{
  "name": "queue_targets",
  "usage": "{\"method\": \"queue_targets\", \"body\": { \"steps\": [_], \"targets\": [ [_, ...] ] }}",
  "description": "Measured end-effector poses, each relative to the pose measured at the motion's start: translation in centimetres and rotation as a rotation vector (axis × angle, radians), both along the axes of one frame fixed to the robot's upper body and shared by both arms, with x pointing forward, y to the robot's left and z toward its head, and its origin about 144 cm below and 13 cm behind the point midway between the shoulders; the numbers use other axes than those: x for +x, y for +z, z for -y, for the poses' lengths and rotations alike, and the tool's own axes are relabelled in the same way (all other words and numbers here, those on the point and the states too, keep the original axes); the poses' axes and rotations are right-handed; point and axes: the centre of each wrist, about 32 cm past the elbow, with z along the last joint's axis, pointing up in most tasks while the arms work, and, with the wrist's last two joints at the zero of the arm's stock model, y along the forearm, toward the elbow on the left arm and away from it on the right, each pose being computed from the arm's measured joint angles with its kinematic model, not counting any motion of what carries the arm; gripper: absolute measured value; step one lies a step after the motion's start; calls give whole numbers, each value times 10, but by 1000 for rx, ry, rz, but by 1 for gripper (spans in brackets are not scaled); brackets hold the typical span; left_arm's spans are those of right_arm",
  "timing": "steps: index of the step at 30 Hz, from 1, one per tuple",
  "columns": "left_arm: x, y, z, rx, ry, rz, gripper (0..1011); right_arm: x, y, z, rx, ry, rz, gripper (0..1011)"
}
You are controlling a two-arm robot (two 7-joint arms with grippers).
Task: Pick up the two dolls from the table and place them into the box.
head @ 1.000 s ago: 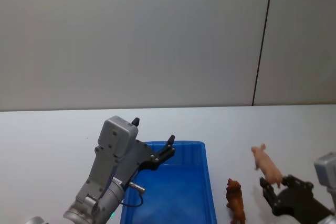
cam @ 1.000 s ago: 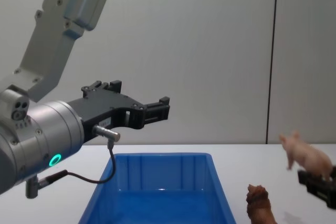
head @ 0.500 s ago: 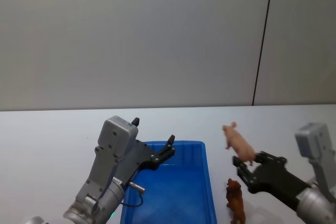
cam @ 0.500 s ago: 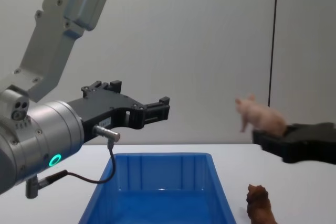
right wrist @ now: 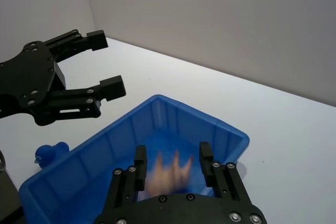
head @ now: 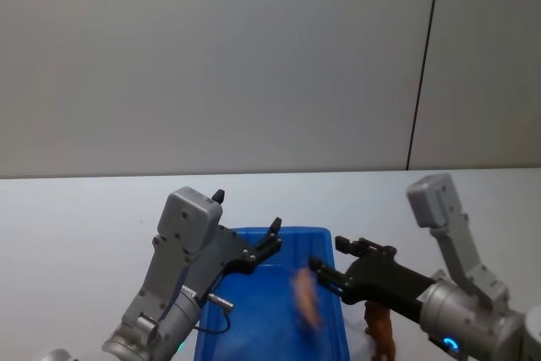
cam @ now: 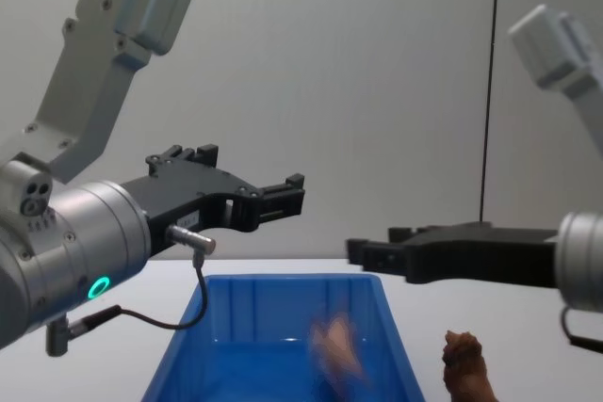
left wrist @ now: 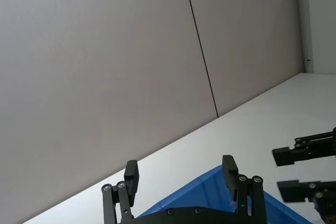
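A plain white worktop [head: 68, 226] runs back to a pale grey wall [head: 254, 57] crossed by one dark upright seam [head: 423, 65]. Nearest to the robot, on the right, the dark reddish-brown shaggy animal [head: 380, 331] stands on the worktop just beside the right wall of the blue box [head: 258, 314]; in the head view the right arm partly hides it, while the chest view shows its head and back [cam: 468, 369] clear of the box's rim [cam: 283, 280].

The pale pink pig [head: 306, 300] appears as a blurred shape within the box's walls, in the right half. Whether it touches the floor of the box cannot be told. The right wrist view shows it [right wrist: 170, 174] directly beneath the claw.

The right claw [head: 330, 255] reaches in from the right, level over the right side of the box, its fingers spread apart and holding nothing. In the chest view it [cam: 377, 244] hangs well above the rim.

Farther back and to the left, the left claw [head: 247, 213] is held above the far left part of the box, pointing toward the far right. Its fingers [left wrist: 131, 167] stand wide apart and empty. The right wrist view shows it [right wrist: 105, 61] beyond the box's long left side.
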Motion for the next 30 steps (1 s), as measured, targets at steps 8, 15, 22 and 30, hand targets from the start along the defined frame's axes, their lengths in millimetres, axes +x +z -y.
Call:
{"method": "queue_targets", "body": {
  "steps": [8, 15, 22, 30],
  "targets": [
    [0, 0, 0, 0, 0, 0, 1001, 6, 0, -6, -6, 25, -9, 784],
    [0, 0, 0, 0, 0, 0, 1001, 4, -2, 4, -15, 7, 11, 985],
    [0, 0, 0, 0, 0, 0, 1001, -5, -7, 25, -15, -43, 32, 1001],
    [0, 0, 0, 0, 0, 0, 1001, -20, -15, 50, -16, -99, 18, 1001]
  ]
}}
